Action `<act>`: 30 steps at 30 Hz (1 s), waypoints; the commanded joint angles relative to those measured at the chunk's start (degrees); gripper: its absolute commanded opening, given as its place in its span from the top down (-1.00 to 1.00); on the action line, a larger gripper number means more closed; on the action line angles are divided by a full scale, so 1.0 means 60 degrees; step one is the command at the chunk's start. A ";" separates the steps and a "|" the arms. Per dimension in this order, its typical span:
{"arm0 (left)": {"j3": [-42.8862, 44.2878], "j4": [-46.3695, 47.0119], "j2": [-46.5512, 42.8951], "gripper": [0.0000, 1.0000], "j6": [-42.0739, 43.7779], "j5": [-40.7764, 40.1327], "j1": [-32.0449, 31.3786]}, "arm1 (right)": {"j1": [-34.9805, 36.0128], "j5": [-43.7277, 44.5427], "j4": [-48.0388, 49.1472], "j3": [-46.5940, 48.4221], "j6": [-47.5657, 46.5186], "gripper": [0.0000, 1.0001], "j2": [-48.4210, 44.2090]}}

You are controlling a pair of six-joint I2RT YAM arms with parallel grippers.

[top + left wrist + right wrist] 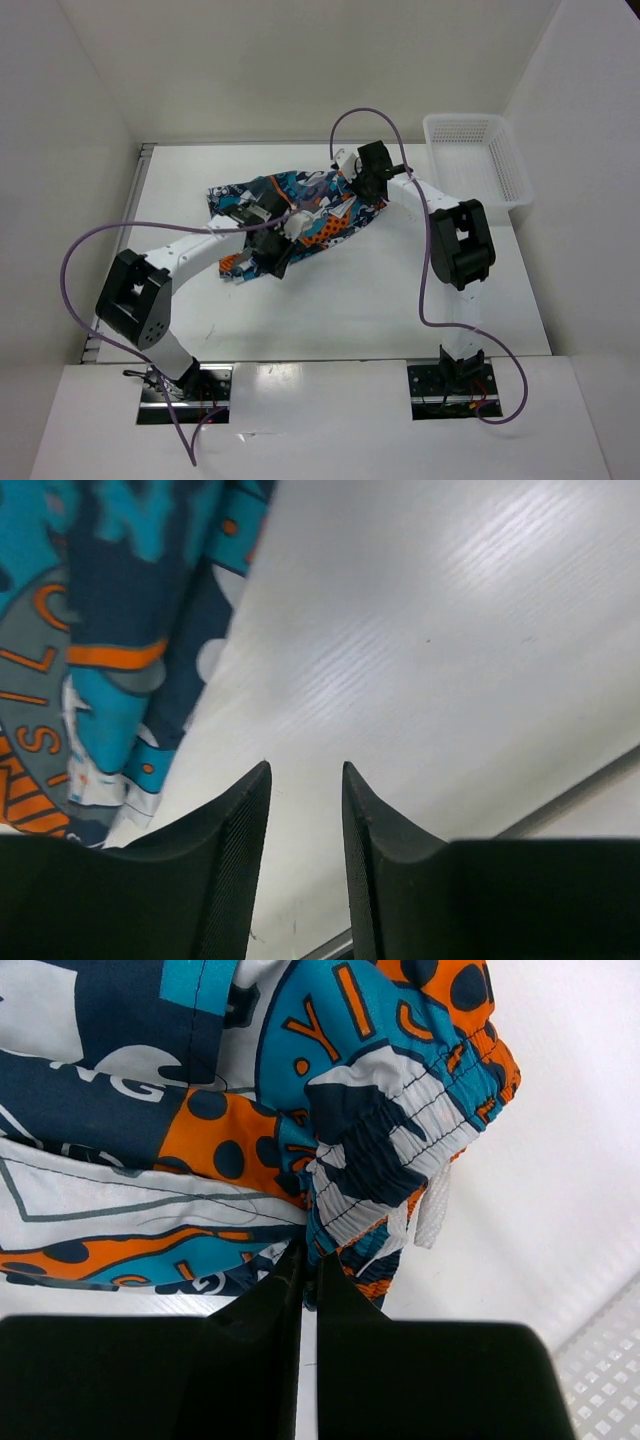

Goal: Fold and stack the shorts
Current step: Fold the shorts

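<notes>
Shorts (300,192) lay crumpled on the far middle of the white surface (350,300), stretching from left of centre toward the right arm, one corner trailing toward the near left. The right fingers (298,1295) were clenched on the shorts, their tips pressed together at the gathered elastic waistband, where the fabric bunched up and a scrap of white mesh lining hung beside it. From above, that grip sat at the far right end of the cloth. The left fingers (258,810) were released, standing apart with only bare surface showing in the gap. In the left wrist view the printed fabric lay off to the left, just beside one finger, though contact could not be made out. Seen from above, the left arm reached over the near middle of the shorts. A white basket (465,121) stood at the far right, apart from the cloth.
</notes>
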 commanded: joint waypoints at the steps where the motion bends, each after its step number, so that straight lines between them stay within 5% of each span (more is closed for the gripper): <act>1: -0.0918 0.0664 -0.0317 0.16 0.0038 -0.2162 -0.0938 | -0.0050 0.0279 0.0300 -0.0097 -0.0059 0.99 -0.0491; 5: -0.2311 0.1911 -0.0537 0.18 0.0038 -0.4492 -0.1176 | -0.0050 0.0191 0.0300 -0.0097 0.0059 0.99 -0.0593; 11: -0.3074 0.2966 -0.0538 0.16 0.0038 -0.5608 -0.1176 | -0.0050 0.0191 0.0300 -0.0097 0.0059 0.99 -0.0797; 26: -0.3032 0.3246 0.0470 0.05 0.0038 -0.5360 -0.0049 | -0.0050 0.0000 0.0212 -0.0273 0.0059 0.99 -0.0989; 30: -0.3031 0.2690 0.0605 0.25 0.0038 -0.4879 0.0186 | -0.0050 0.0000 0.0212 -0.0273 0.0059 0.99 -0.0989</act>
